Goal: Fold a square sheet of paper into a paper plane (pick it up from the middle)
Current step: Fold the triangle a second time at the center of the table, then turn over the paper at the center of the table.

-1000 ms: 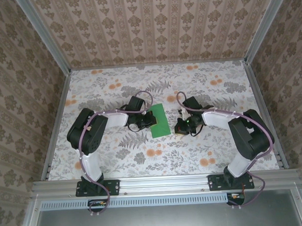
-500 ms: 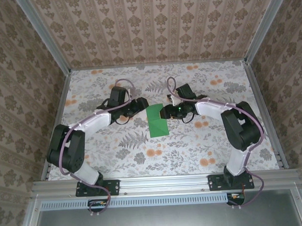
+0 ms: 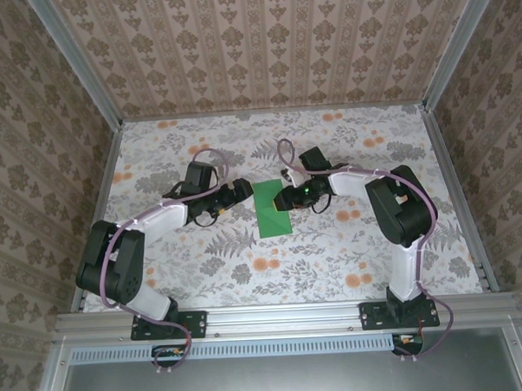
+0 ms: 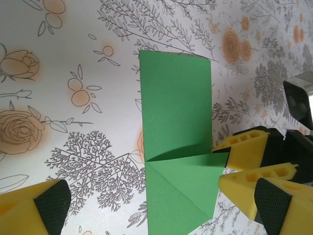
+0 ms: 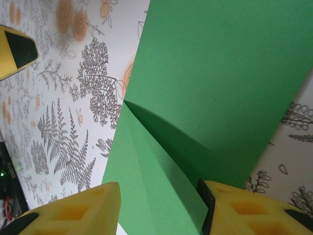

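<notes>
The square sheet of paper (image 3: 271,216) is bright green and lies folded into a narrow rectangle in the middle of the table. In the left wrist view the paper (image 4: 176,107) has a triangular flap (image 4: 181,191) folded over its near end, slightly lifted. My left gripper (image 3: 240,190) stands open just left of the paper's far end; its jaws (image 4: 161,210) are spread wider than the sheet. My right gripper (image 3: 281,200) is open at the paper's far right edge. Its yellow fingers (image 4: 243,147) sit at the flap's corner. The right gripper (image 5: 155,208) straddles the raised flap (image 5: 156,171).
The table (image 3: 247,270) has a floral cloth and is boxed in by patterned walls (image 3: 272,48) at the back and both sides. Metal rails (image 3: 275,314) run along the near edge by the arm bases.
Both arms have reached farther out and both grippers have opened. The left gripper left the paper's left edge. The right gripper came onto the paper's far right edge, where the flap now lies.
</notes>
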You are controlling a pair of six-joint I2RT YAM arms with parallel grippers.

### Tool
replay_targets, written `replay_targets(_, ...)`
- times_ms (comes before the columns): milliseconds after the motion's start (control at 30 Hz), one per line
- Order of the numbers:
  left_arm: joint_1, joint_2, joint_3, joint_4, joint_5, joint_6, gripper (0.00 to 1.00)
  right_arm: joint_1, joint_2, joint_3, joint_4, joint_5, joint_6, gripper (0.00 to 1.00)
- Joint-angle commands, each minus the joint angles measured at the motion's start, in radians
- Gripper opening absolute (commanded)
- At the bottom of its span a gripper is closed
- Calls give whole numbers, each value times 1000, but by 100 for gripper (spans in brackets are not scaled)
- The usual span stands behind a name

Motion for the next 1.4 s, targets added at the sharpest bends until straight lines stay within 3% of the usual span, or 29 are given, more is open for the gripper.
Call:
replay_targets(0, -3, -20, -29, 64, 48, -10, 100, -5, 16, 22, -29, -49, -54, 39)
replay_targets(133, -21, -6, -42, 119, 88, -47, 100, -19, 7, 5, 4, -39, -30, 10)
replay_targets(333, -90, 74, -17, 187, 135, -112, 94, -52, -28, -51, 108, -76, 40, 3)
replay_targets(533, -138, 189, 23, 289, 186, -170, 78, -68, -28, -59, 117, -75, 65, 3)
replay_targets(833, -157, 282, 82, 280, 181, -145, 50, -78, -37, -62, 111, -74, 75, 3)
replay_targets(1100, -151, 327, 98, 284, 176, -94, 39, -83, -32, -46, 90, -77, 81, 4)
replay_targets(1233, -150, 341, 96, 335, 193, -75, 28, -84, -41, -46, 85, -81, 99, 12)
replay_targets(1367, -145, 349, 94, 378, 198, -66, 20, -89, -102, -63, 101, -71, 127, 33)
